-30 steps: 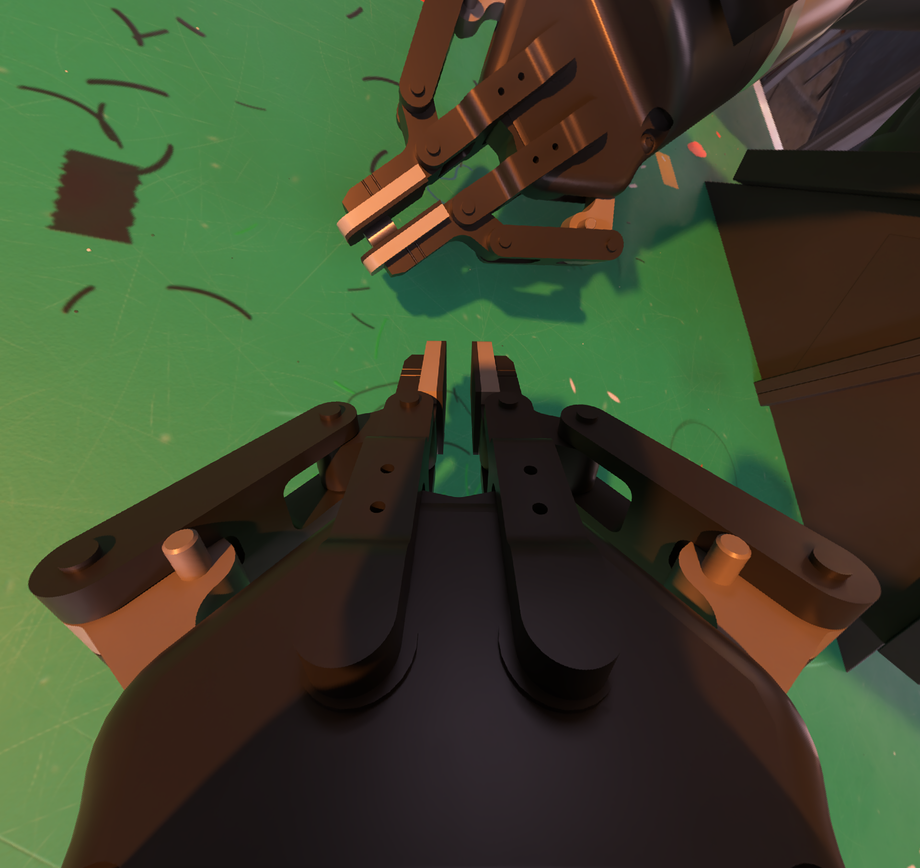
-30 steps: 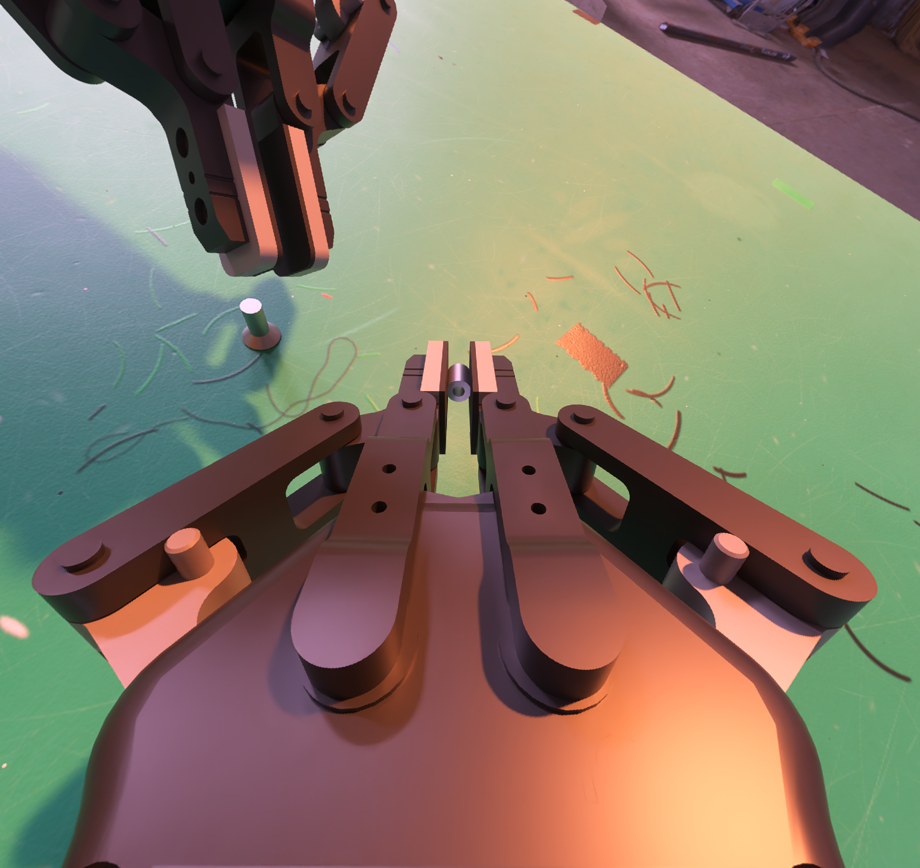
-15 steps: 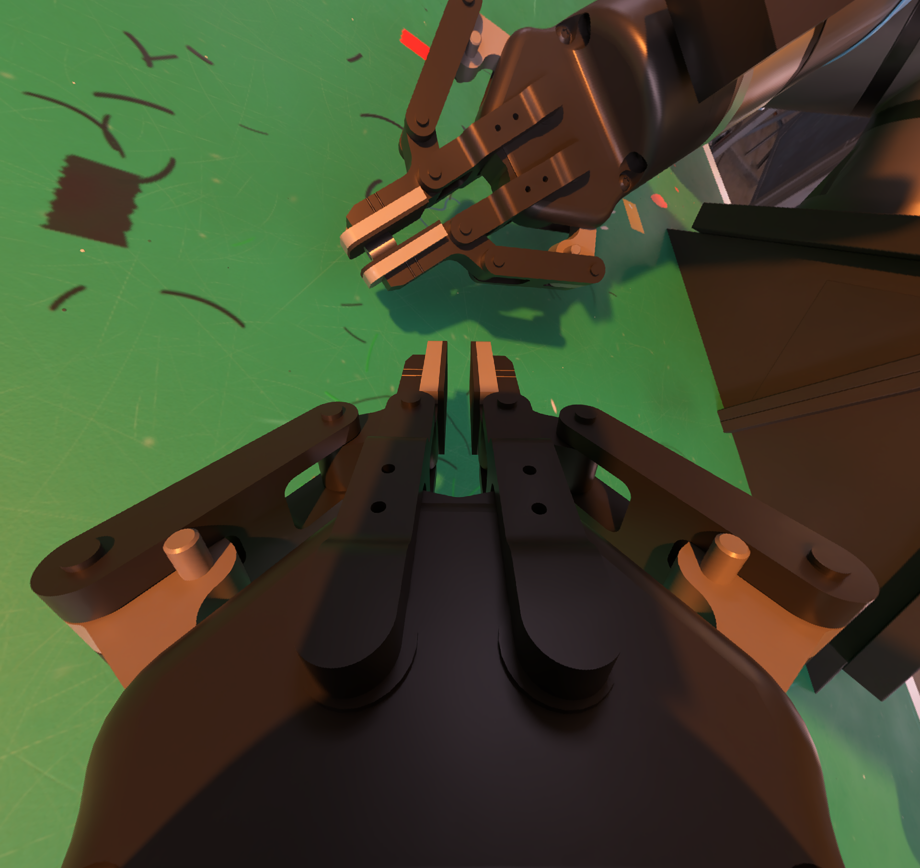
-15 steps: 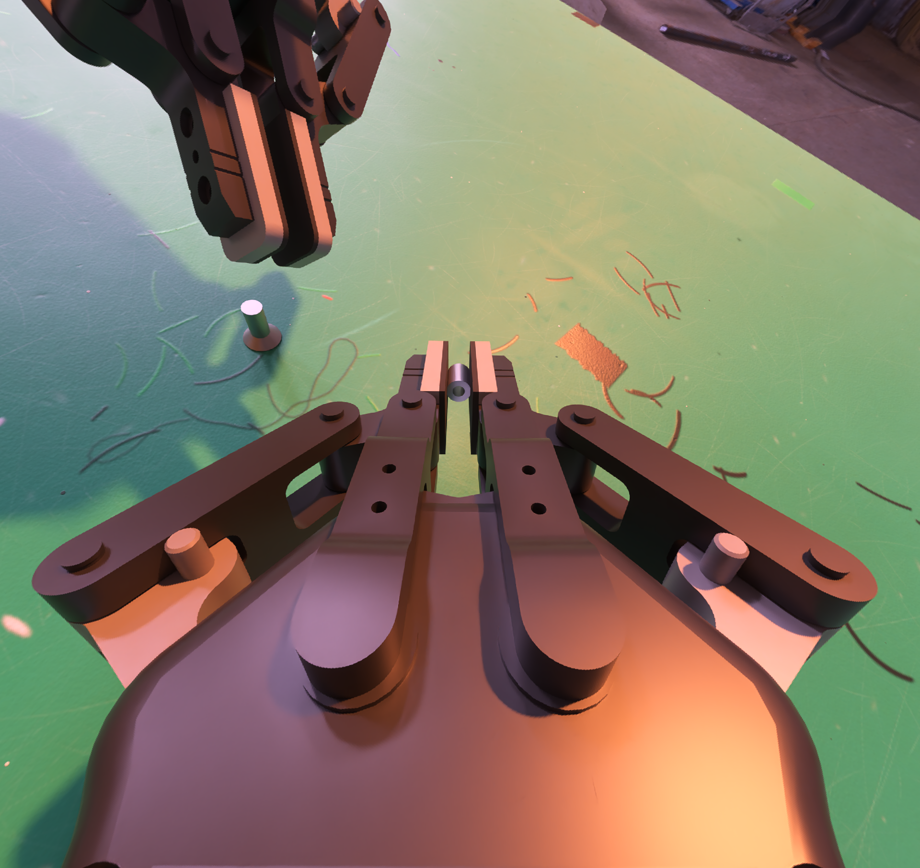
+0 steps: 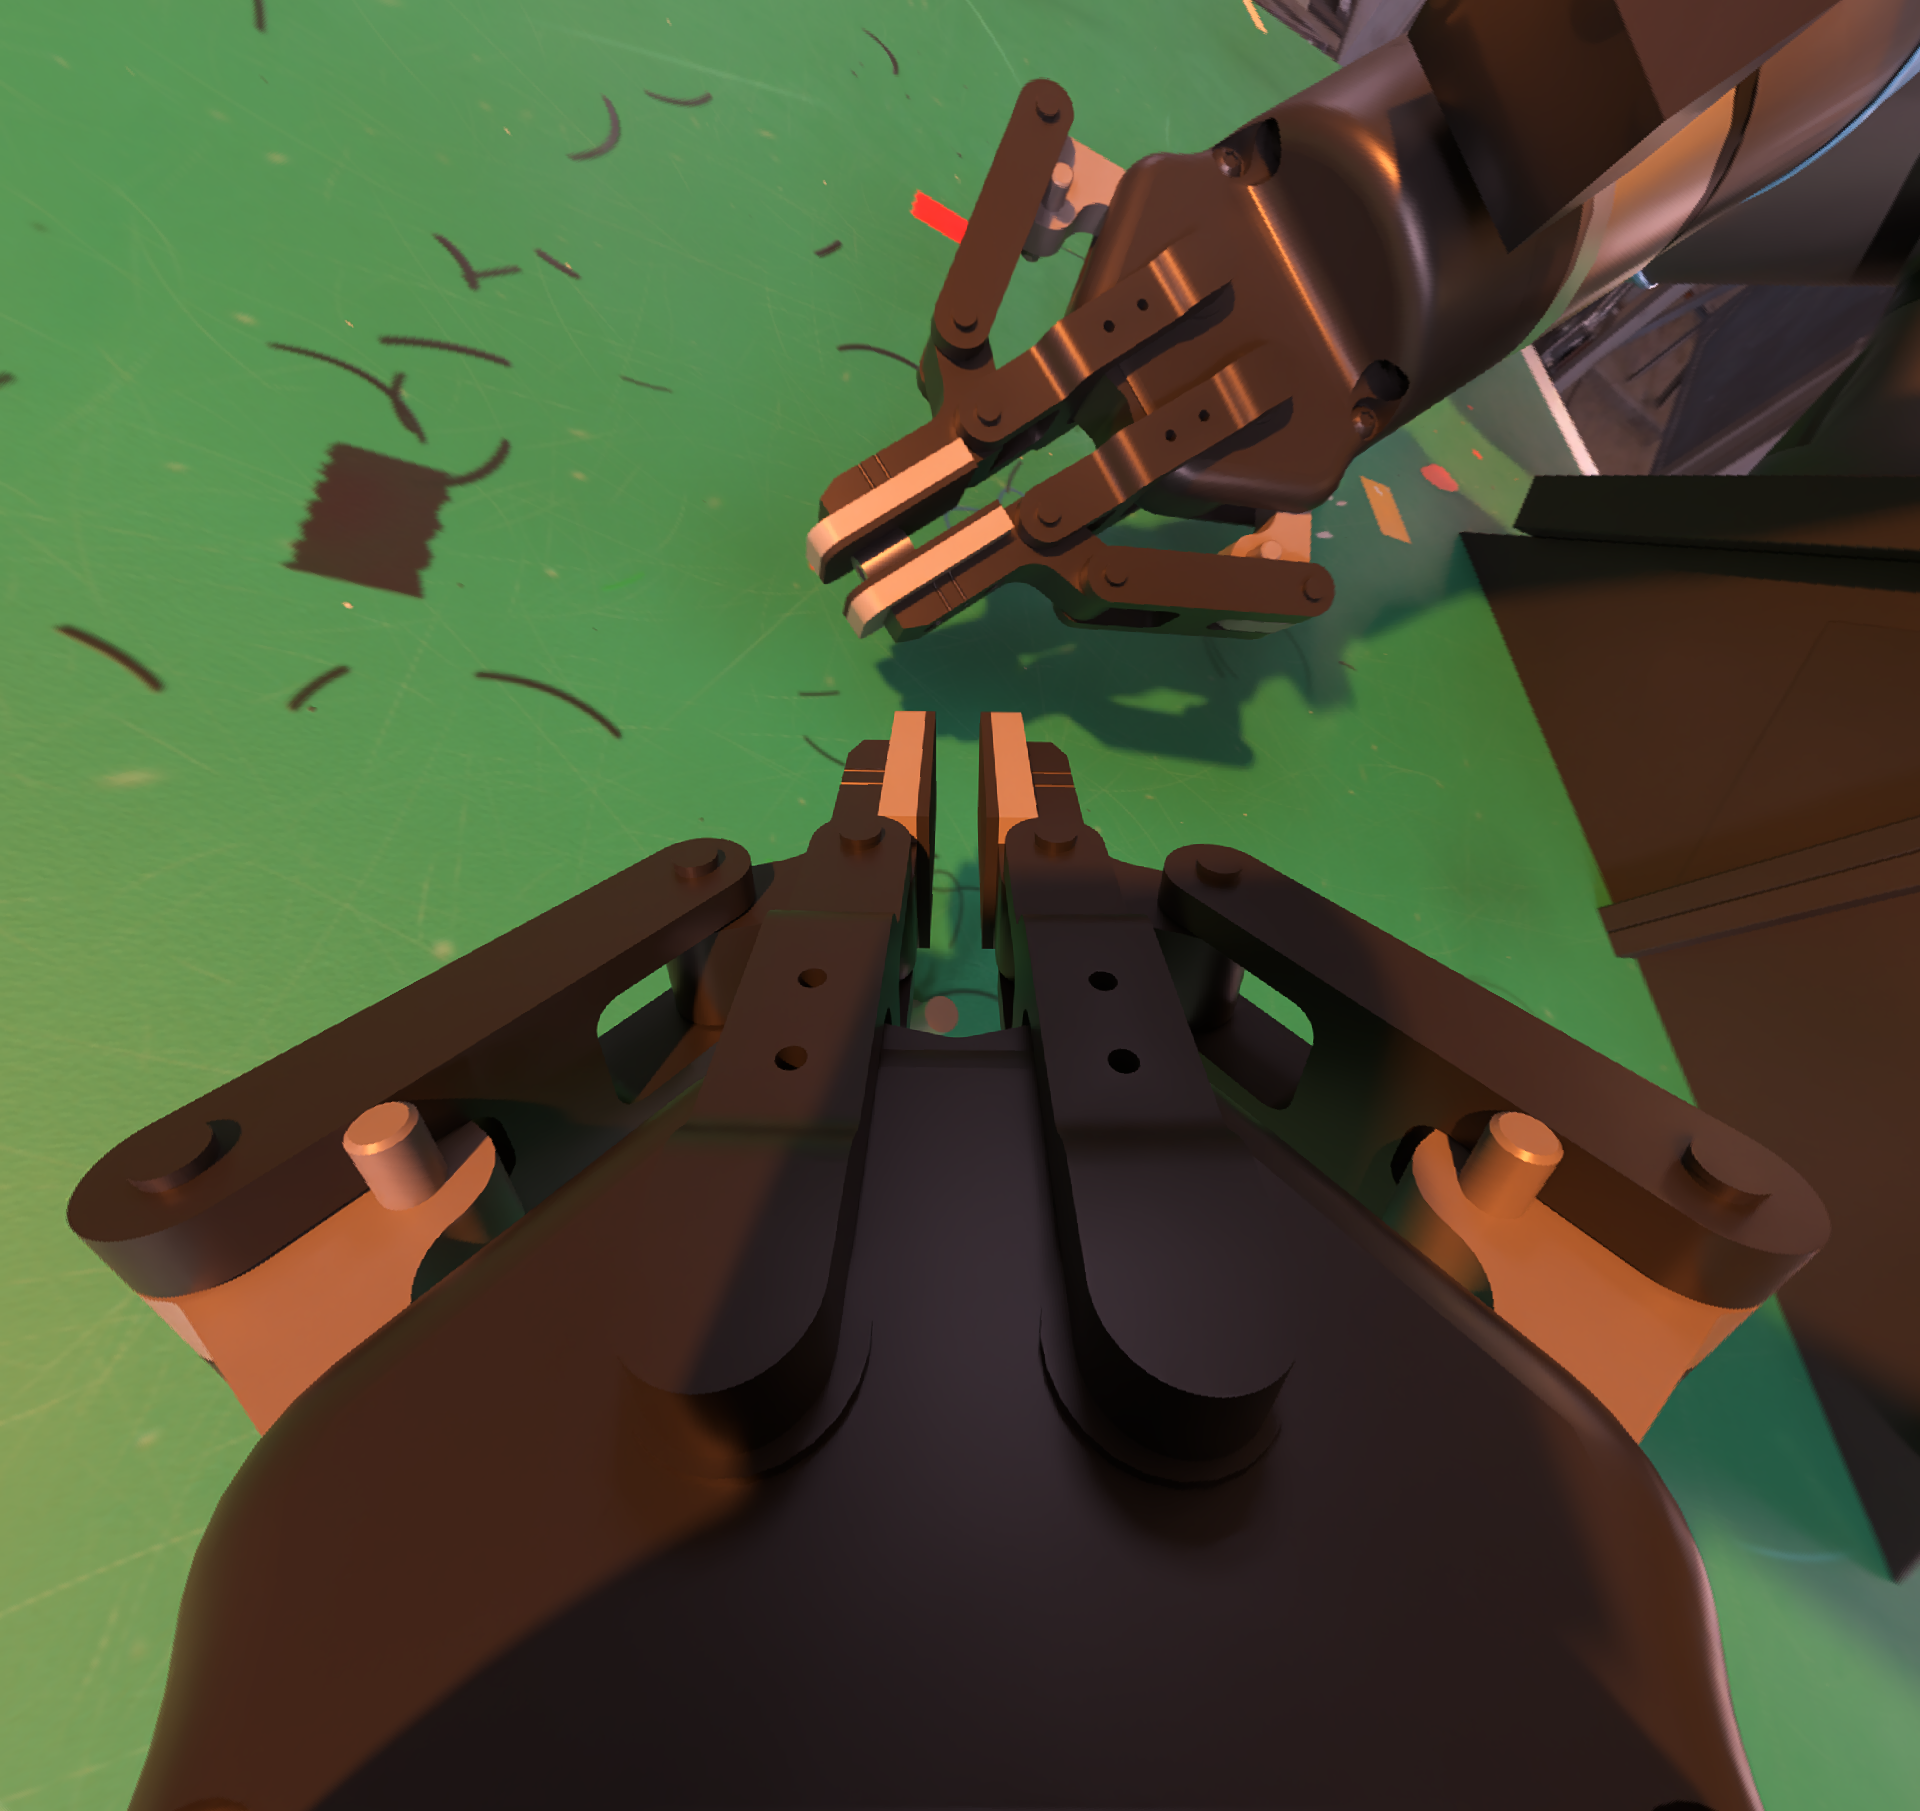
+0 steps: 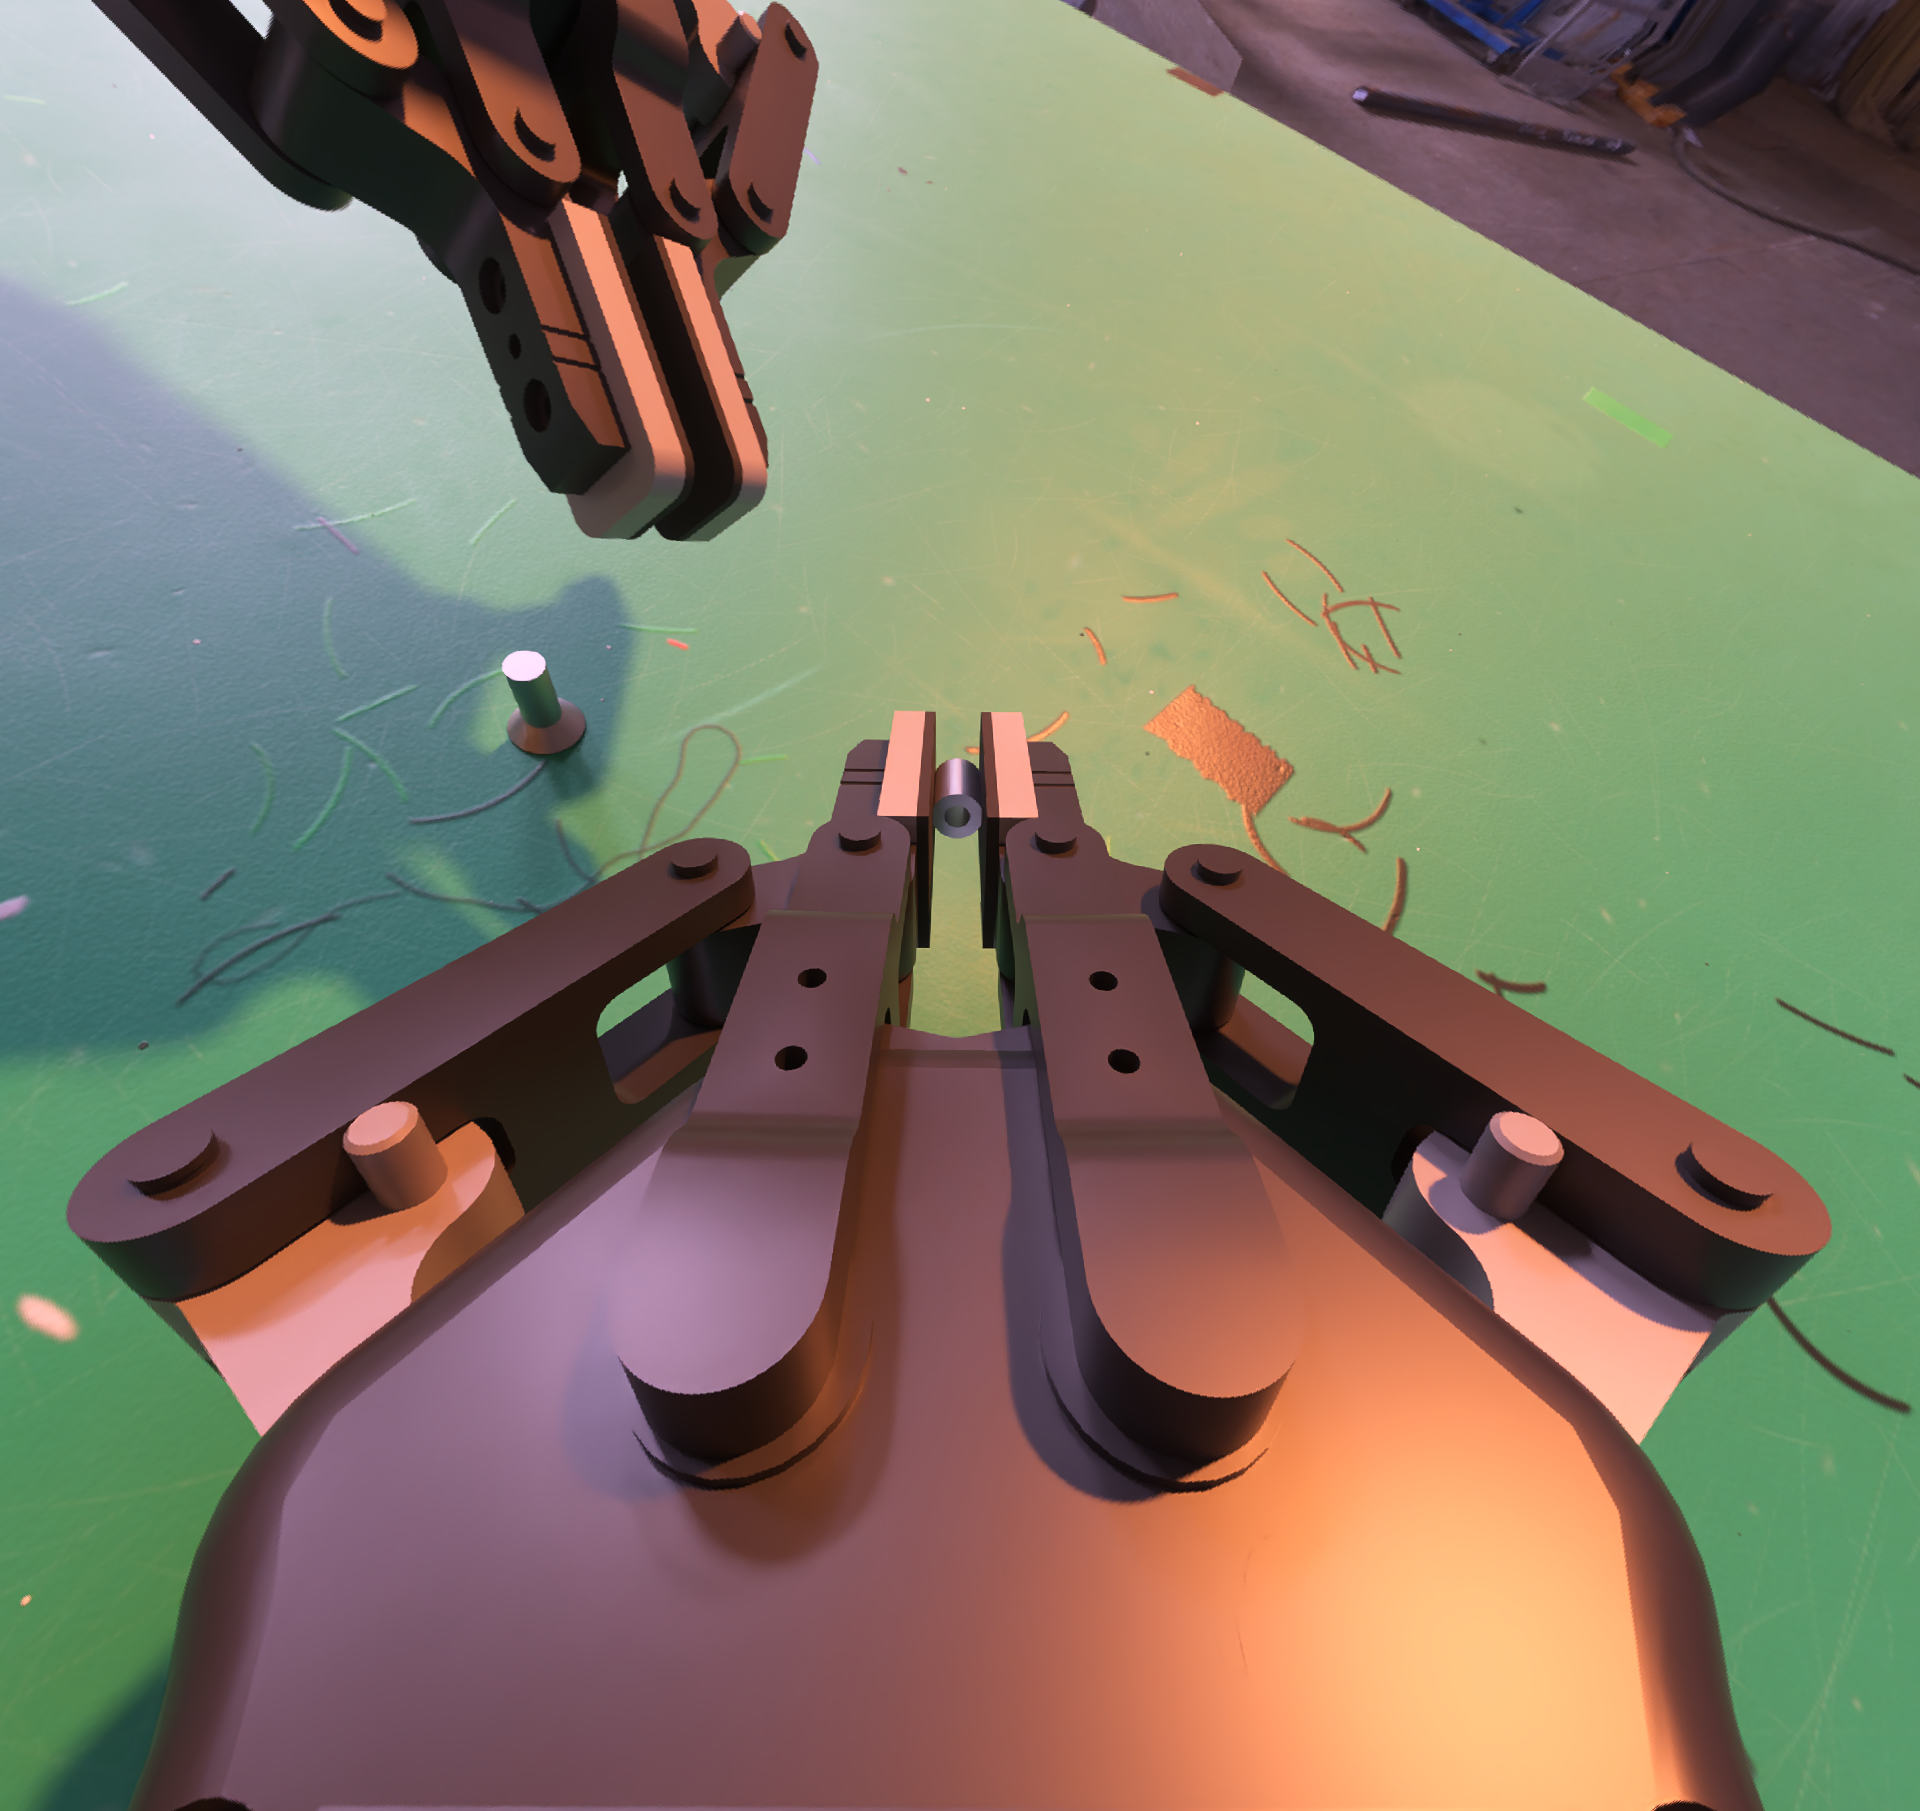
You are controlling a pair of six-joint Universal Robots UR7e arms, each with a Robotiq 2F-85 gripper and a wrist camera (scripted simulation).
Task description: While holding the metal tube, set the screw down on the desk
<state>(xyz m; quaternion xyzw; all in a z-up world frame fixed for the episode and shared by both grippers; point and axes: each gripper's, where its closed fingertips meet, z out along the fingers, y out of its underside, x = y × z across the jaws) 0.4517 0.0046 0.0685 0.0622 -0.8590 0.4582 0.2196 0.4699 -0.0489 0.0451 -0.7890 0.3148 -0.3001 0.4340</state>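
The screw (image 6: 540, 707) stands head-down on the green desk (image 6: 1143, 359), shaft up, with nothing touching it. My left gripper (image 6: 670, 514) hangs above it and a little to its right, empty, its pads only a narrow gap apart. In the left wrist view the left gripper (image 5: 956, 753) shows the same narrow gap, and a small pale disc (image 5: 940, 1013) shows low in it. My right gripper (image 6: 956, 764) is shut on the short metal tube (image 6: 958, 811). The right gripper (image 5: 862, 572) with the tube (image 5: 885, 556) also shows in the left wrist view, low over the desk.
Dark curled shavings (image 5: 540, 696) and a dark rough patch (image 5: 364, 520) lie on the desk. A dark box (image 5: 1745, 722) stands at the right of the left wrist view. The desk's far edge (image 6: 1455, 234) borders a workshop floor.
My left gripper has lifted away from the standing screw and drifted right in the right wrist view. Its finger gap looks slightly narrower. The right gripper and tube have moved slightly.
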